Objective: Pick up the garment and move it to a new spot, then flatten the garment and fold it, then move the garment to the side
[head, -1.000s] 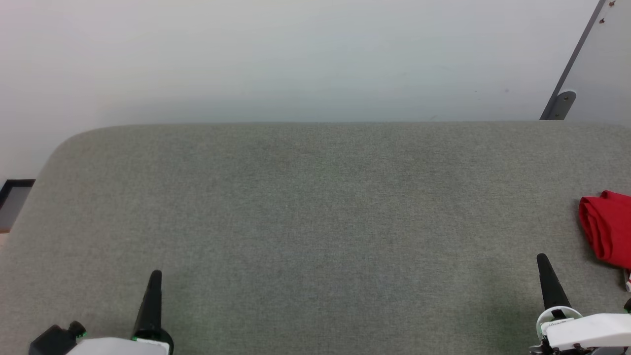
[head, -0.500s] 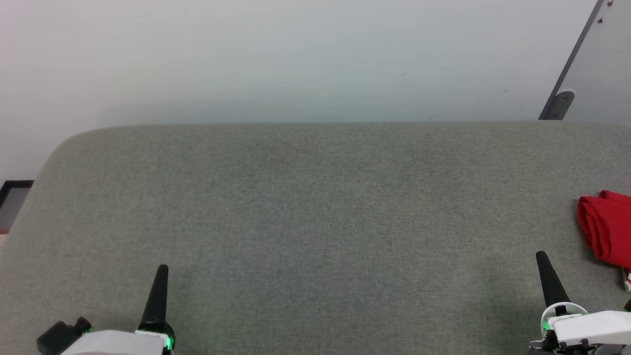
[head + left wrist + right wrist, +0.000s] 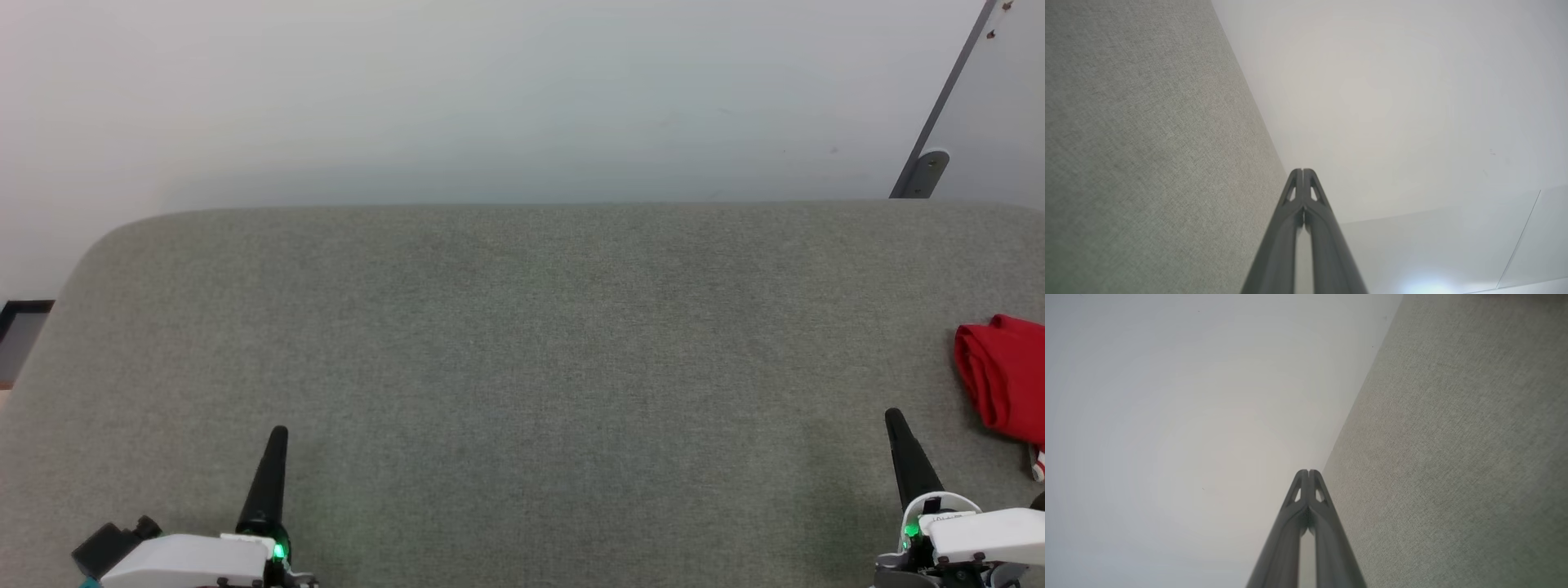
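Right gripper [image 3: 895, 418] closed (garment [image 3: 1004, 380] apparently folded).

Bright even light, soft faint shadows, sharp head view, hazy wrist views, slight glare

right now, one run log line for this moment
red shirt: folded, far right on grey surface | left gripper: shut, empty | right gripper: shut, empty, clear of shirt

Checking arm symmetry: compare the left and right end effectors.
The left end effector sits lower left, far from the garment; the right end effector sits near it, not touching. The left tip leans rightward, the right tip leftward. Both are shut and empty.
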`<state>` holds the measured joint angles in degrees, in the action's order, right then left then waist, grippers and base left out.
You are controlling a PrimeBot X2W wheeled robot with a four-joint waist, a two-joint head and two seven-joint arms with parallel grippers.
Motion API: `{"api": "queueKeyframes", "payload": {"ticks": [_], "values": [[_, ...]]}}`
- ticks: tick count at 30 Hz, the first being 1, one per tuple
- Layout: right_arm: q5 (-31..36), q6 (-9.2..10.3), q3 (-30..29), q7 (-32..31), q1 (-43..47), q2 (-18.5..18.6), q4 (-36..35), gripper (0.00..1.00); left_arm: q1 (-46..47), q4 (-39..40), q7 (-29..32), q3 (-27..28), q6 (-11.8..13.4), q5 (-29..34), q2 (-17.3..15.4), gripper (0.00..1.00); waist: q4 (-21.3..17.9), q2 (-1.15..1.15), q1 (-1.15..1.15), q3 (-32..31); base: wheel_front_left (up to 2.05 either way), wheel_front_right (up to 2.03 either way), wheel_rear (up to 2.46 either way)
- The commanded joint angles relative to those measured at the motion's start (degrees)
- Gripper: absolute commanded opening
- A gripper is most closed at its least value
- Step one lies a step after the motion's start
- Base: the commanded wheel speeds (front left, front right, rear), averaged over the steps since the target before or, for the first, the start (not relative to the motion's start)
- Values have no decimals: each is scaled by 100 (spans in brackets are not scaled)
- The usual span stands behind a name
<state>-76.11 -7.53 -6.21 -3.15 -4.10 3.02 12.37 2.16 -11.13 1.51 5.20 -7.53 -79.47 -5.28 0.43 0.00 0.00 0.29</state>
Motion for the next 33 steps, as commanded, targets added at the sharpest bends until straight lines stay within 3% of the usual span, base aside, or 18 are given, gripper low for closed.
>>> {"api": "queueKeyframes", "payload": {"ticks": [1,33], "values": [[-113,5,-13,-40,-85,-7,-15,0,92,5,31,19,6,-90,5,0,-1,0,0,0,0,0,0],[-1492,7,-33,-324,-238,-20,156,0,394,-273,407,56,8,-1252,174,0,-37,0,0,-9,0,0,0]]}}
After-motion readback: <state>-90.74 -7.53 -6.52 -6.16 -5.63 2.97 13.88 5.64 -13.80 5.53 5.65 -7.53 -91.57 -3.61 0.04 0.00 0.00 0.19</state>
